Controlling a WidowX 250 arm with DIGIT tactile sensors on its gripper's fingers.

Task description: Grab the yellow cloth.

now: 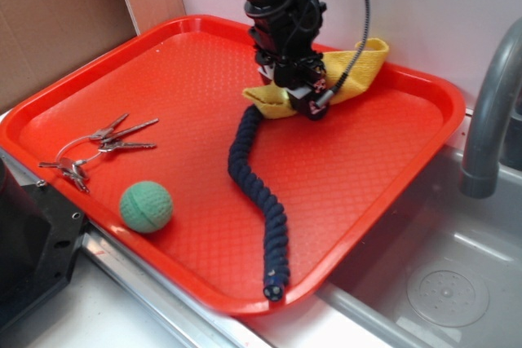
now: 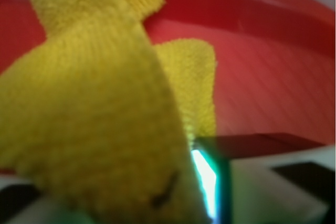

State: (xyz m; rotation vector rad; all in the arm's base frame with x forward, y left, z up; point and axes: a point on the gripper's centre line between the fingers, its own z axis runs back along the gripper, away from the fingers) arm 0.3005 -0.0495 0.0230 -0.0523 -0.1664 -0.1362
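The yellow cloth (image 1: 361,69) lies bunched at the far edge of the red tray (image 1: 383,209). My gripper (image 1: 308,106) is pressed down into its middle, with cloth showing on both sides of the fingers. In the wrist view the cloth (image 2: 94,103) fills the space between the fingers, and a thick fold rises close to the camera. My gripper (image 2: 136,200) is closed on that fold. The right finger (image 2: 262,182) shows beside it, and the left finger is mostly hidden by cloth.
A long navy braided rope (image 1: 259,181) runs from beside the gripper to the tray's near rim. A green ball (image 1: 147,206) and a bunch of keys (image 1: 94,148) lie at the tray's left. A grey faucet (image 1: 489,112) and a steel sink (image 1: 444,283) are at the right.
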